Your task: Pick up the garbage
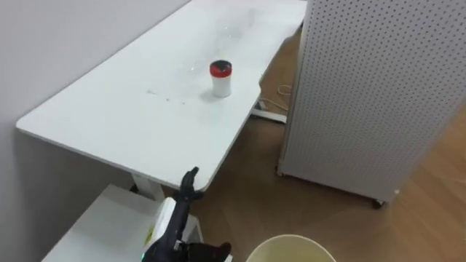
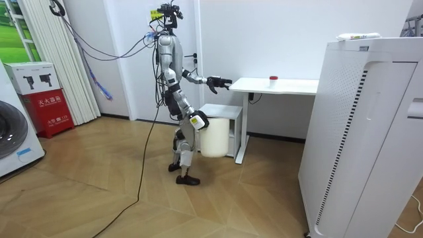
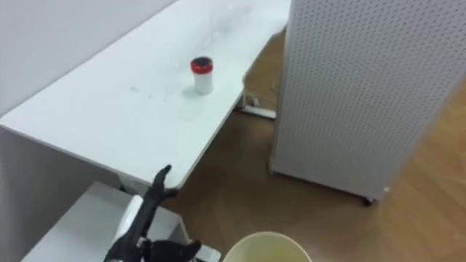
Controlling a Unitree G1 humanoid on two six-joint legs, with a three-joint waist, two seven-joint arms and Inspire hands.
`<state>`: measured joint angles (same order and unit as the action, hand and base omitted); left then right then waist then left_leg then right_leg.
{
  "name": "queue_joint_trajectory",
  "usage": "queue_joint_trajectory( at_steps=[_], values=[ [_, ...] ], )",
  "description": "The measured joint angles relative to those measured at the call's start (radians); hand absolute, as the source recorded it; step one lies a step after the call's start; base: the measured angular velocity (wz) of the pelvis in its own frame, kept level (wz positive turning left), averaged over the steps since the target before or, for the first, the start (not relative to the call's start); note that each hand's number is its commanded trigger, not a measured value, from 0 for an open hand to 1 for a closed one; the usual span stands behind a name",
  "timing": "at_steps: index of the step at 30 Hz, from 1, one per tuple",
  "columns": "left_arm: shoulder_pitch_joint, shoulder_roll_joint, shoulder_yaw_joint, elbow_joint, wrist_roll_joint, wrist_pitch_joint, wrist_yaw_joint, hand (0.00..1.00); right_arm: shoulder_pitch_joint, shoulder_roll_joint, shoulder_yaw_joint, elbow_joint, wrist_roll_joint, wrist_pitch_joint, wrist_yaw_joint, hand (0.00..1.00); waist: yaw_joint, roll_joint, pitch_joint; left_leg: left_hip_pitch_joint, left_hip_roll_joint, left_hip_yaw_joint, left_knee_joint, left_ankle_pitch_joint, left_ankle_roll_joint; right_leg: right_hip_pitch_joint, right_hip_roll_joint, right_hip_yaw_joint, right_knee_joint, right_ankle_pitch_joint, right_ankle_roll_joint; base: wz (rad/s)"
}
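Observation:
A small white container with a red lid [image 1: 220, 78] stands upright on the white desk [image 1: 131, 116], about halfway along it and near its right edge. My left hand [image 1: 187, 195] is raised in front of the desk's near corner, open with fingers pointing forward, well short of the container. The room view shows the same hand [image 2: 218, 82] stretched out toward the desk end and the container [image 2: 272, 79] farther along the top. My right hand [image 2: 197, 121] is down at my hip against a cream bucket [image 2: 215, 137], whose rim [image 1: 291, 244] shows at the lower edge of the left eye view.
A tall white perforated panel on castors [image 1: 371, 94] stands right of the desk, with a strip of wooden floor [image 1: 255, 175] between them. A low white cabinet [image 1: 102, 225] sits under the desk's near end. A thin cable lies on the floor by the desk leg.

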<state>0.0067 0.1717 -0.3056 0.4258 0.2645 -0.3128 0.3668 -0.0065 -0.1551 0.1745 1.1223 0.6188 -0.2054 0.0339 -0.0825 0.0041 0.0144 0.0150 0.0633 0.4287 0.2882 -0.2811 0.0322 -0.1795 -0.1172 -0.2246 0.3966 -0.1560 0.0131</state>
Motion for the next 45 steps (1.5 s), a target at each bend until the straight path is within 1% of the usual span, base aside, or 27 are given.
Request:
queue_joint_trajectory(
  at_steps=[4, 8, 10, 12, 13, 15, 16, 17, 18, 20, 22, 23, 24, 25, 26, 27, 28, 29, 32, 34, 35, 37, 39, 41, 42, 43, 45],
  values=[
    [0.001, -0.001, 0.037, -0.019, 0.001, -0.005, 0.063, 0.0, 0.03, 0.0, 0.0, -0.002, 0.0, 0.012, -0.002, 1.0, 0.007, -0.014, -0.0075, 0.032, 0.016, 0.02, -0.004, -0.005, -0.009, 0.031, 0.023, 0.002, -0.019, 0.004, -0.006, -0.15],
    [0.003, -0.001, 0.096, -0.053, 0.004, -0.006, 0.109, 0.0, 0.039, 0.001, 0.0, -0.003, -0.038, 0.014, -0.002, 1.0, 0.009, -0.019, -0.0091, 0.054, 0.043, 0.045, 0.009, -0.018, -0.029, 0.046, 0.05, -0.003, -0.035, 0.01, -0.017, -0.21],
    [0.002, -0.004, 0.11, -0.059, 0.001, -0.006, 0.128, 0.0, 0.045, 0.0, 0.001, -0.004, -0.037, 0.014, 0.0, 1.0, 0.008, -0.018, -0.0081, 0.058, 0.059, 0.051, 0.036, -0.027, -0.039, 0.052, 0.055, -0.028, -0.03, 0.003, -0.03, -0.2],
    [0.003, -0.002, 0.117, -0.062, 0.001, -0.006, 0.141, 0.0, 0.049, 0.0, 0.001, -0.004, -0.037, 0.018, 0.001, 1.0, 0.023, -0.015, -0.006, 0.058, 0.087, 0.056, 0.098, -0.058, -0.056, 0.051, 0.064, -0.052, -0.002, -0.026, -0.048, -0.39],
    [0.003, -0.002, 0.124, -0.064, 0.0, -0.006, 0.146, 0.0, 0.048, 0.001, 0.001, -0.004, -0.04, 0.023, 0.001, 1.0, 0.04, -0.019, -0.0061, 0.045, 0.102, 0.052, 0.168, -0.075, -0.068, 0.04, 0.067, -0.045, 0.034, -0.06, -0.059, -0.59],
    [0.006, -0.002, 0.138, -0.064, -0.003, -0.006, 0.149, 0.0, 0.048, -0.007, 0.002, -0.008, -0.065, 0.024, 0.002, 1.0, 0.053, -0.02, -0.0014, 0.002, 0.134, 0.002, 0.335, -0.07, -0.065, 0.041, 0.078, -0.003, 0.077, -0.097, -0.076, -0.61],
    [0.006, -0.002, 0.148, -0.064, -0.021, -0.007, 0.149, 0.0, 0.047, -0.016, 0.002, -0.008, -0.085, 0.024, 0.003, 1.0, 0.061, -0.01, -0.0007, -0.038, 0.15, -0.05, 0.441, -0.048, -0.056, 0.054, 0.092, 0.027, 0.093, -0.11, -0.085, -0.48],
    [0.007, -0.001, 0.153, -0.063, -0.037, -0.008, 0.153, 0.0, 0.046, -0.02, 0.001, -0.008, -0.088, 0.024, 0.003, 1.0, 0.061, -0.012, 0.0052, -0.079, 0.147, -0.115, 0.515, -0.024, -0.049, 0.072, 0.098, 0.048, 0.095, -0.118, -0.089, -0.42],
    [0.007, -0.003, 0.15, -0.063, -0.046, -0.014, 0.154, 0.0, 0.047, -0.029, 0.0, -0.008, -0.085, 0.024, 0.0, 1.0, 0.059, -0.009, 0.0023, -0.123, 0.113, -0.176, 0.505, -0.035, -0.044, 0.08, 0.098, 0.062, 0.089, -0.123, -0.09, -0.23],
    [0.008, -0.002, 0.147, -0.065, -0.069, -0.045, 0.155, 0.0, 0.047, -0.04, 0.0, -0.008, -0.085, 0.024, -0.004, 1.0, 0.069, -0.008, 0.0018, -0.205, 0.066, -0.215, 0.43, -0.04, -0.038, 0.08, 0.097, 0.094, 0.08, -0.126, -0.088, -0.42],
    [0.009, -0.002, 0.148, -0.065, -0.078, -0.051, 0.174, 0.0, 0.048, -0.039, 0.0, -0.008, -0.086, 0.025, -0.016, 1.0, 0.091, -0.01, 0.0029, -0.277, 0.027, -0.235, 0.301, -0.012, -0.055, 0.09, 0.094, 0.124, 0.07, -0.13, -0.083, -0.6],
    [0.012, -0.002, 0.15, -0.065, -0.078, -0.059, 0.181, 0.0, 0.049, -0.039, 0.001, -0.008, -0.082, 0.026, -0.021, 1.0, 0.109, -0.008, 0.0023, -0.309, 0.013, -0.249, 0.185, 0.046, -0.06, 0.092, 0.092, 0.133, 0.074, -0.138, -0.083, -0.62],
    [0.013, -0.003, 0.153, -0.064, -0.077, -0.066, 0.182, 0.0, 0.051, -0.039, 0.002, -0.007, -0.078, 0.028, -0.025, 1.0, 0.122, -0.009, 0.0012, -0.325, 0.003, -0.274, 0.103, 0.132, -0.048, 0.097, 0.092, 0.144, 0.082, -0.158, -0.07, -0.58],
    [0.015, -0.004, 0.158, -0.064, -0.077, -0.069, 0.183, 0.0, 0.051, -0.039, 0.003, -0.007, -0.078, 0.031, -0.025, 1.0, 0.126, -0.013, 0.0004, -0.325, -0.008, -0.293, 0.077, 0.166, -0.047, 0.101, 0.089, 0.149, 0.09, -0.171, -0.062, -0.37],
    [0.02, -0.004, 0.167, -0.064, -0.076, -0.073, 0.184, 0.0, 0.055, -0.04, 0.002, -0.007, -0.078, 0.033, -0.025, 1.0, 0.127, -0.009, -0.0101, -0.316, -0.02, -0.304, 0.067, 0.213, -0.032, 0.112, 0.085, 0.157, 0.091, -0.192, -0.044, -0.23],
    [0.022, -0.003, 0.18, -0.064, -0.076, -0.081, 0.187, 0.0, 0.055, -0.04, 0.002, -0.009, -0.078, 0.033, -0.024, 1.0, 0.129, -0.018, -0.0117, -0.311, -0.029, -0.296, 0.074, 0.222, -0.02, 0.12, 0.076, 0.158, 0.086, -0.199, -0.027, -0.18],
    [0.022, -0.002, 0.187, -0.065, -0.076, -0.085, 0.191, 0.0, 0.054, -0.04, 0.001, -0.01, -0.078, 0.033, -0.024, 1.0, 0.129, -0.023, -0.0097, -0.31, -0.034, -0.294, 0.083, 0.223, -0.017, 0.125, 0.068, 0.156, 0.086, -0.202, -0.028, -0.19],
    [0.024, 0.003, 0.19, -0.065, -0.078, -0.085, 0.197, 0.0, 0.056, -0.04, 0.001, -0.009, -0.076, 0.032, -0.024, 1.0, 0.136, -0.028, -0.0081, -0.312, -0.043, -0.292, 0.106, 0.231, 0.009, 0.133, 0.057, 0.156, 0.085, -0.214, -0.018, -0.14],
    [0.026, 0.003, 0.187, -0.067, -0.075, -0.085, 0.198, 0.0, 0.064, -0.04, 0.002, -0.011, -0.08, 0.033, -0.032, 1.0, 0.139, -0.042, -0.0075, -0.316, -0.069, -0.276, 0.181, 0.149, 0.039, 0.169, 0.01, 0.131, 0.078, -0.246, 0.014, -0.03],
    [0.018, 0.002, 0.187, -0.067, -0.075, -0.085, 0.197, 0.0, 0.065, -0.04, 0.002, -0.016, -0.079, 0.033, -0.034, 1.0, 0.139, -0.049, -0.0071, -0.306, -0.096, -0.268, 0.213, 0.103, 0.054, 0.18, -0.026, 0.115, 0.126, -0.269, 0.041, 0.0],
    [0.015, 0.003, 0.186, -0.067, -0.075, -0.085, 0.197, 0.0, 0.065, -0.039, 0.002, -0.023, -0.079, 0.035, -0.035, 1.0, 0.14, -0.047, -0.007, -0.294, -0.101, -0.255, 0.234, 0.072, 0.065, 0.169, -0.046, 0.109, 0.202, -0.27, 0.044, -0.03],
    [0.01, 0.002, 0.186, -0.067, -0.075, -0.085, 0.198, 0.0, 0.065, -0.037, 0.003, -0.036, -0.082, 0.035, -0.034, 1.0, 0.142, -0.052, -0.0045, -0.266, -0.118, -0.241, 0.26, 0.03, 0.077, 0.141, -0.085, 0.106, 0.327, -0.262, 0.053, -0.02],
    [0.007, 0.001, 0.186, -0.067, -0.075, -0.086, 0.199, 0.0, 0.064, -0.037, 0.003, -0.05, -0.083, 0.034, -0.031, 1.0, 0.139, -0.045, -0.0028, -0.239, -0.132, -0.241, 0.295, -0.021, 0.094, 0.111, -0.129, 0.069, 0.46, -0.214, 0.066, 0.1],
    [0.004, 0.002, 0.187, -0.067, -0.076, -0.086, 0.215, 0.0, 0.064, -0.037, 0.003, -0.076, -0.084, 0.033, -0.033, 1.0, 0.139, -0.033, 0.0016, -0.222, -0.131, -0.245, 0.3, -0.047, 0.101, 0.09, -0.147, 0.045, 0.526, -0.153, 0.065, 0.05],
    [0.003, 0.002, 0.185, -0.068, -0.075, -0.086, 0.218, 0.0, 0.063, -0.037, 0.002, -0.08, -0.091, 0.032, -0.033, 1.0, 0.139, -0.02, 0.0053, -0.211, -0.129, -0.271, 0.296, -0.056, 0.102, 0.083, -0.146, 0.028, 0.546, -0.124, 0.066, 0.12],
    [0.002, 0.002, 0.185, -0.072, -0.073, -0.086, 0.218, 0.0, 0.063, -0.037, 0.002, -0.08, -0.093, 0.032, -0.032, 1.0, 0.139, -0.017, 0.0028, -0.211, -0.125, -0.277, 0.291, -0.057, 0.102, 0.069, -0.142, 0.028, 0.546, -0.128, 0.069, 0.14],
    [-0.003, 0.002, 0.185, -0.076, -0.074, -0.086, 0.22, 0.0, 0.053, -0.037, 0.003, -0.083, -0.091, 0.033, -0.02, 1.0, 0.144, -0.004, 0.0071, -0.205, -0.111, -0.295, 0.26, -0.056, 0.1, -0.001, -0.126, 0.027, 0.487, -0.186, 0.068, 0.12]
  ],
)
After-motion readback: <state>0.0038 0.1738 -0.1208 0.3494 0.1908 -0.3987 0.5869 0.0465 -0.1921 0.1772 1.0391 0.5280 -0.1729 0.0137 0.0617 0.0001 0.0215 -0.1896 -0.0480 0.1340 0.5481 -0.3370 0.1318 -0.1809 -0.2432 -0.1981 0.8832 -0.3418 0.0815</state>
